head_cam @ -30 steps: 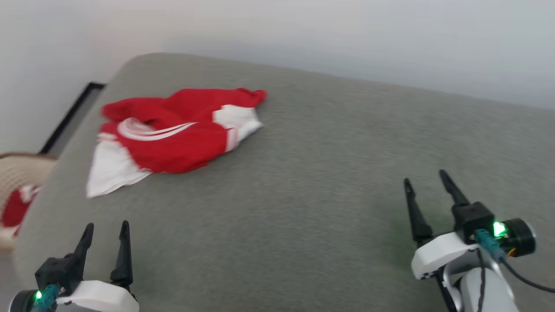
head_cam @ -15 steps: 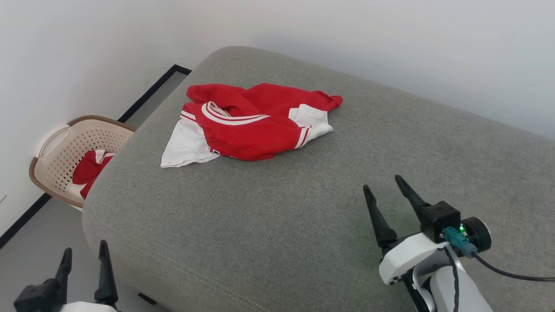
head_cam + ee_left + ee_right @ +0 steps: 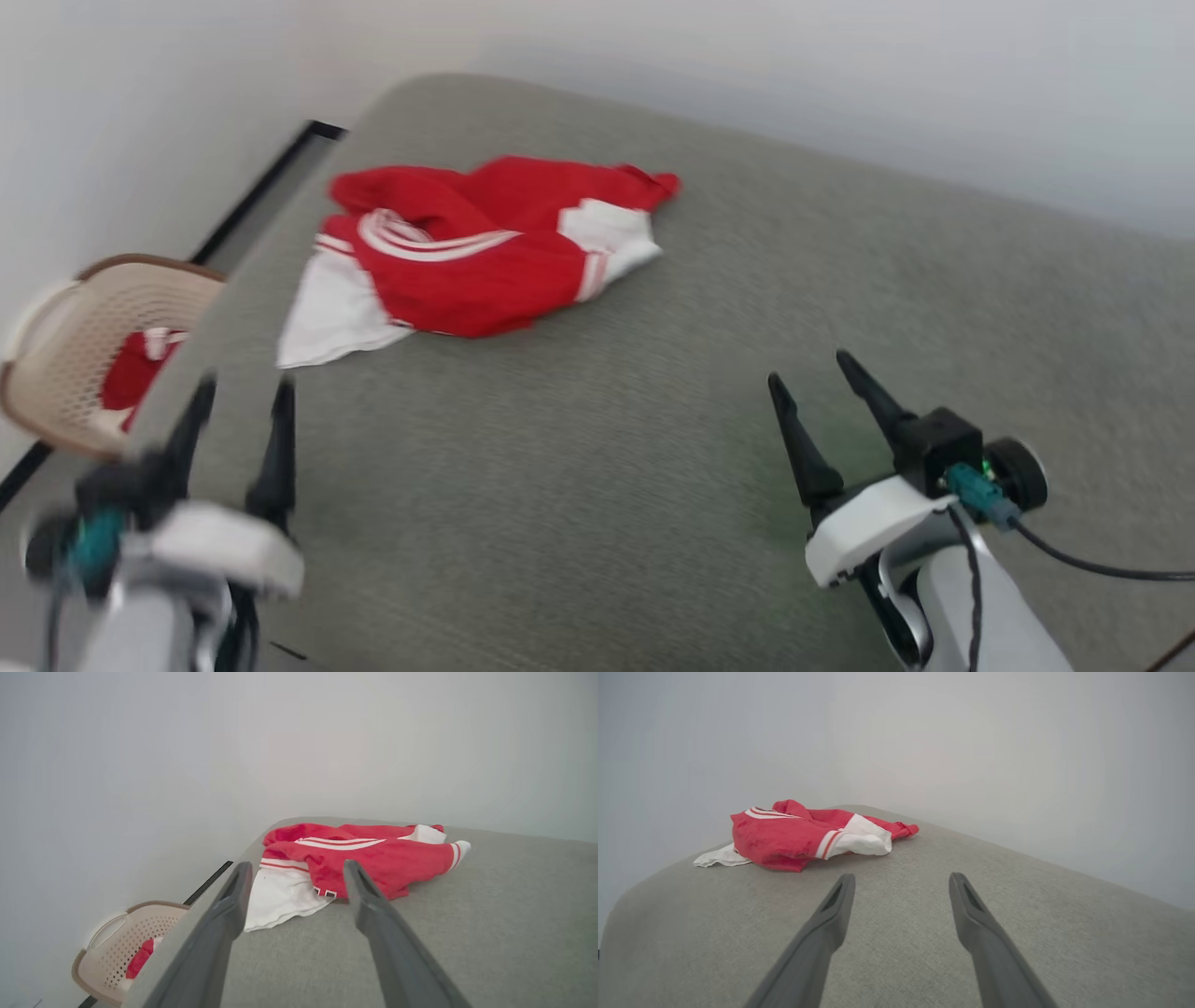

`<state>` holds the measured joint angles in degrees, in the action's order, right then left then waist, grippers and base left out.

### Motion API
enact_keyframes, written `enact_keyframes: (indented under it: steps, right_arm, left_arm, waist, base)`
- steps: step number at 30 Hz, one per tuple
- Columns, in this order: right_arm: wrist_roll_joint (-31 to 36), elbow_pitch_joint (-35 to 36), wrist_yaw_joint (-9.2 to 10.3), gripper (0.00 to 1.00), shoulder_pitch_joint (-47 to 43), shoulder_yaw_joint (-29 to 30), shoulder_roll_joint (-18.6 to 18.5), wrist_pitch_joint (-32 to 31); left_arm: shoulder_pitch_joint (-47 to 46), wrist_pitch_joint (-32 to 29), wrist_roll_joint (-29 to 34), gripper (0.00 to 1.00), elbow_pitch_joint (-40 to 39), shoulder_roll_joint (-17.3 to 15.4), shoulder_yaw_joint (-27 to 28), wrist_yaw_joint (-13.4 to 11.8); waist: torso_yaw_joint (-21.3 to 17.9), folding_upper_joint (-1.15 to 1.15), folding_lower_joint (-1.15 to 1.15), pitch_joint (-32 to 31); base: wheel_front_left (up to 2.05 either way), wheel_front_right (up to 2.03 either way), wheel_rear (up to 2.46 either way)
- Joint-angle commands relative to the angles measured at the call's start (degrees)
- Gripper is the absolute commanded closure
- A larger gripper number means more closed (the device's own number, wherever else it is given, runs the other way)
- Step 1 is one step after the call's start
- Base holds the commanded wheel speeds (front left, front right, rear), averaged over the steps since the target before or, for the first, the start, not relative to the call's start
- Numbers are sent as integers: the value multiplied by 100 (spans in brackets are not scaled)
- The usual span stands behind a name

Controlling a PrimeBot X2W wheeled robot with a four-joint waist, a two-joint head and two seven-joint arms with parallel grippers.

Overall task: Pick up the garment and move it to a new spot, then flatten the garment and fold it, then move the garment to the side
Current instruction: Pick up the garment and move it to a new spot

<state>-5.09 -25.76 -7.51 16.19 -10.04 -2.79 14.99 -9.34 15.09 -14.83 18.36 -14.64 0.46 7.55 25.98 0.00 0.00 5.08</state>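
Note:
The garment [image 3: 467, 247] lies crumpled near the far left corner of the grey cushioned surface [image 3: 653, 448]; it is red with white sleeve ends and striped trim. The left wrist view has the garment [image 3: 369, 854] just beyond its fingers, and the right wrist view has the garment [image 3: 794, 835] far ahead to the left. My left gripper [image 3: 245, 397] hovers open at the surface's left edge, short of the garment. Over the right part of the surface my right gripper [image 3: 809, 369] is open too. Both hold nothing.
A beige perforated basket [image 3: 70, 336] stands on the floor left of the surface, with another red and white cloth [image 3: 131, 373] in it. White walls rise behind and to the left. A dark baseboard line [image 3: 261, 187] runs along the floor.
The head camera has shifted, so the whole scene has slid about. My left gripper has risen from the bottom corner to the surface's left edge. The garment lies as before.

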Motion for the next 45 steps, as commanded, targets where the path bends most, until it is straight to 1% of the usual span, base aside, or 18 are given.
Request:
enact_keyframes:
  steps: [1, 3, 7, 10, 12, 14, 16, 17, 21, 22, 26, 29, 30, 31, 32, 34, 40, 45]
  right_arm:
    - [6, 35, 4, 0, 112, -8, -22, 29]
    - [18, 55, 4, 0, 205, -29, -18, 29]
    - [-96, 105, 4, 0, 250, -72, -18, 29]
    - [-176, 199, 4, 0, 283, -167, -13, 30]
    - [-187, 270, 4, 0, 353, -237, -13, 29]
    - [-177, 338, 3, 0, 451, -297, -12, 30]
    - [-155, 393, 4, 0, 506, -347, -15, 30]
    - [-155, 393, 4, 0, 506, -347, -15, 30]
    - [-141, 518, 4, 0, 627, -304, -12, 30]
    - [-129, 550, 4, 0, 638, -301, -11, 29]
    - [-70, 666, 4, 0, 706, -249, -11, 29]
    - [-41, 730, 4, 0, 700, -213, -13, 30]
    - [-33, 749, 4, 0, 695, -208, -12, 29]
    - [-36, 768, 3, 0, 689, -202, -12, 29]
    - [-42, 779, 4, 0, 678, -199, -11, 29]
    - [-85, 771, 4, 0, 677, -216, -12, 30]
    - [-220, 699, 4, 0, 563, -199, -15, 29]
    - [-386, 689, 4, 0, 409, -150, -13, 29]
  left_arm:
    - [-322, 11, -163, 0, 92, -194, -203, -12]
    - [-826, 11, -464, 0, 333, -545, -552, -12]
    - [-1793, -23, -1413, 0, 1158, -1319, -1678, -13]
    - [-2364, -373, -2166, 0, 1517, -1931, -2654, -13]
    - [-2673, -754, -2755, 0, 1633, -2325, -3260, -13]
    - [-3009, -1032, -3286, 0, 1687, -2722, -3714, -13]
    - [-3224, -1345, -3767, 0, 1747, -3030, -4173, -13]
    - [-3224, -1345, -3767, 0, 1747, -3030, -4173, -13]
    - [-3621, -1737, -4341, 0, 1890, -3459, -4909, -13]
    - [-3653, -1876, -4572, 0, 1924, -3504, -5068, -13]
    - [-3812, -2297, -5140, 0, 1988, -3626, -5643, -13]
    - [-3830, -2469, -5448, 0, 2091, -3545, -6027, -18]
    - [-3842, -2520, -5560, 31, 2111, -3509, -6153, -18]
    - [-3848, -2575, -5595, 83, 2116, -3481, -6271, -18]
    - [-3899, -2500, -5745, 100, 2091, -3446, -6462, -18]
    - [-4031, -2249, -5818, 100, 2081, -3472, -6552, -12]
    - [-4589, -1071, -5666, 100, 2264, -3599, -6692, -8]
    - [-4899, -445, -5529, 100, 1991, -3606, -6958, -13]
  waist:
    - [-444, 0, 0, 434]
    - [-678, 0, 0, 647]
    - [-1160, 0, 0, 912]
    - [-1516, 0, 0, 1107]
    - [-1737, 0, 0, 1269]
    - [-1944, 0, 0, 1446]
    - [-2126, 0, 0, 1585]
    - [-2126, 0, 0, 1585]
    - [-2379, 0, 0, 1820]
    - [-2432, 0, 0, 1882]
    - [-2572, 0, 0, 2105]
    - [-2611, 0, 0, 2212]
    - [-2611, 0, 0, 2228]
    - [-2609, 0, 0, 2238]
    - [-2593, 0, 0, 2226]
    - [-2571, 0, 0, 2146]
    - [-2544, 0, 0, 1625]
    - [-2631, 0, 0, 1213]
  base:
    - [0, 0, 0]
    - [0, 0, 0]
    - [0, 0, 0]
    - [0, 0, 0]
    - [0, 0, 0]
    - [0, 0, 0]
    - [0, 0, 0]
    - [0, 0, 0]
    - [0, 0, 0]
    - [0, 0, 0]
    - [0, 0, 0]
    - [0, 0, 0]
    - [0, 0, 0]
    - [0, 0, 0]
    - [0, 0, 0]
    - [0, 0, 0]
    - [0, 0, 0]
    - [0, 0, 0]
